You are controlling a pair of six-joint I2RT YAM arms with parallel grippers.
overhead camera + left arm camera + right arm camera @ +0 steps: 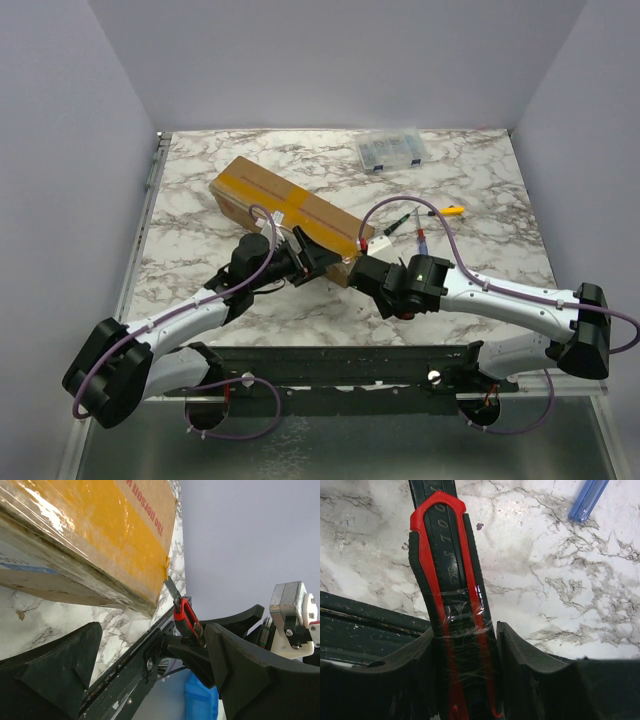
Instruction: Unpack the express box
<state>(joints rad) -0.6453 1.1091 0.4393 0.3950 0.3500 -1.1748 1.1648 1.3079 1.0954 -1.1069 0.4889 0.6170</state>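
A marble-patterned desk [480,180] seen from above, with two robot arms reaching in from its near edge. The express box [285,205], a long brown carton, lies diagonally left of centre, its far end toward the back left and its near end between the two arms.

The right end effector [465,640] is closed on a red and black utility knife [445,555], gripping it mid-handle. In the left wrist view the blade tip sits at the box's near corner, at or just beside the end of the yellowish tape [270,195]; whether it has bitten in cannot be told. The left end effector [305,258] is spread wide and holds nothing, hovering close against the box's near long side.

The task looks barely begun: the tape appears unbroken, the flaps are closed and nothing has been taken out. Cutting the seam, opening and emptying remain.

Plain walls enclose the desk on the left, back and right. A clear organiser case [392,150] sits at the back, and small hand tools [420,225] lie right of the box. The open marble lies mostly to the right and along the front.
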